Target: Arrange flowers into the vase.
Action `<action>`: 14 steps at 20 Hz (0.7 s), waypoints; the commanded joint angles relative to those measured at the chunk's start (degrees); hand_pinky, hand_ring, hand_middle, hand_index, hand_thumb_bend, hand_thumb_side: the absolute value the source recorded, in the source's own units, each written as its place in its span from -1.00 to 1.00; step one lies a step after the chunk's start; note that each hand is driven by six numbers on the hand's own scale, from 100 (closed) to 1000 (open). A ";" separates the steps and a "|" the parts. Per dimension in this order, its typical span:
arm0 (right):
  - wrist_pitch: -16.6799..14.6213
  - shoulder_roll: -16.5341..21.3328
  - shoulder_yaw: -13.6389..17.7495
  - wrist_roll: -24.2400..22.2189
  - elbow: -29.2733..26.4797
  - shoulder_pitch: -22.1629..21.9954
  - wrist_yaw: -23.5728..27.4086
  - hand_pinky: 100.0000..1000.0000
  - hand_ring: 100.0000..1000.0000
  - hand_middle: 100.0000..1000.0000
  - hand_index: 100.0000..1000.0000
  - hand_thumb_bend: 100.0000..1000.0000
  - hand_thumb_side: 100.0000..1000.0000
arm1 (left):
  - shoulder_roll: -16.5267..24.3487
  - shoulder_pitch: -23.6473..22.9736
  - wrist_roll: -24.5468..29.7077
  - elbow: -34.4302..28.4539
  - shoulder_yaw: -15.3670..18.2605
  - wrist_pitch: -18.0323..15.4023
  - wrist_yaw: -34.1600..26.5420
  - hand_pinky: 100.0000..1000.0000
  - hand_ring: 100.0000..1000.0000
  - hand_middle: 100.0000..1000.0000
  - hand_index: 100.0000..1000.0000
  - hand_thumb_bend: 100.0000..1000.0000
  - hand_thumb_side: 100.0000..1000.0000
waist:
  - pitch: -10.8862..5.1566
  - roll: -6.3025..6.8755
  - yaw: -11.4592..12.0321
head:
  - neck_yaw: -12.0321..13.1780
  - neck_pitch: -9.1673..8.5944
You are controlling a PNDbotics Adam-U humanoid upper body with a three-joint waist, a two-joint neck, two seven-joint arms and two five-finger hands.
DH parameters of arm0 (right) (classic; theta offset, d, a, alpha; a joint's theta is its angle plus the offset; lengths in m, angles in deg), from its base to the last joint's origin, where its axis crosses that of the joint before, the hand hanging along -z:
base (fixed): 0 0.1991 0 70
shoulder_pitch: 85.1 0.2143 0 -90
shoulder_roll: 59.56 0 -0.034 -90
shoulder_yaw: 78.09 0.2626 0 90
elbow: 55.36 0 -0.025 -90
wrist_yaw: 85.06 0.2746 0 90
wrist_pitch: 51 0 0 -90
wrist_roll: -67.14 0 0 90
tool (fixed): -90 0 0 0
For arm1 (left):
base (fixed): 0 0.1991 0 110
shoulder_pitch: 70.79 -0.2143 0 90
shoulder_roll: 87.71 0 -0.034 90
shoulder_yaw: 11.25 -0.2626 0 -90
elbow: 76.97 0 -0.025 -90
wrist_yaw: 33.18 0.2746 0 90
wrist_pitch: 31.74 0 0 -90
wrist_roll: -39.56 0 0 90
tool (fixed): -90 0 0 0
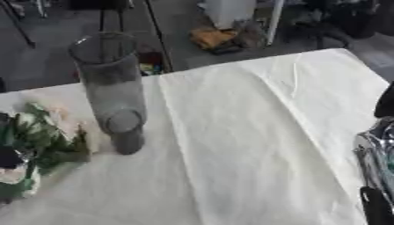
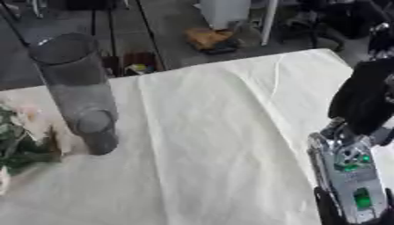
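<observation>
Clear glass vase [image 1: 109,83] (creased cloth [image 1: 254,145])

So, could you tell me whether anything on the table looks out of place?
Not really: the glass vase stands upright and empty, the flowers lie beside it on the white cloth, which is only creased.

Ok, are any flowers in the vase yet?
No, the clear vase stands empty on the white cloth, and the flowers lie on the table to its left.

Even, soft daylight fills both views, leaving the cloth [image 1: 254,132] bright but not glaring. Everything is blurred, the vase [image 1: 111,88] and flowers [image 1: 34,136] far left of the right hand [image 2: 350,176] most.
</observation>
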State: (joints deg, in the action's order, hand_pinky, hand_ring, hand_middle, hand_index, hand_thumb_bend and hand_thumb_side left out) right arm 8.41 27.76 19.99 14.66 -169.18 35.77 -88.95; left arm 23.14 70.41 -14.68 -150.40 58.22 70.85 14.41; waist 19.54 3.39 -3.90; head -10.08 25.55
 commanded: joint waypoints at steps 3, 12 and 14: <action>-0.47 0.42 0.29 1.02 -0.77 0.48 0.17 0.37 0.57 0.48 0.65 -1.00 0.42 | 2.34 0.94 -0.99 -1.77 0.76 1.59 -0.82 -1.00 -0.91 -0.74 -0.16 -1.00 0.07 | -1.50 -0.17 0.14 | -0.16 -0.47; -0.48 0.44 0.34 1.55 -0.77 0.57 0.19 0.36 0.56 0.48 0.64 -1.00 0.40 | 2.60 0.67 -3.39 -2.80 0.65 3.17 -4.15 -0.65 -0.30 -0.19 0.36 -1.00 0.13 | -1.50 -0.33 0.13 | -0.40 -0.64; -0.43 0.44 0.36 1.69 -0.77 0.55 0.18 0.36 0.56 0.48 0.64 -1.00 0.40 | 2.74 0.72 -2.37 -2.81 0.65 2.72 -4.48 -0.50 -0.14 0.02 0.52 -1.00 0.21 | -1.58 -0.34 0.14 | -0.38 -0.61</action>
State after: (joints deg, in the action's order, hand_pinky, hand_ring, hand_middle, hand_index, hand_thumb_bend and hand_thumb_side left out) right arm 8.69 27.76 19.99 15.32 -169.18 35.63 -88.95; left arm 23.34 70.24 -17.38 -152.07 58.22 73.71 10.35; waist 19.54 3.19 -3.83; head -10.27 25.55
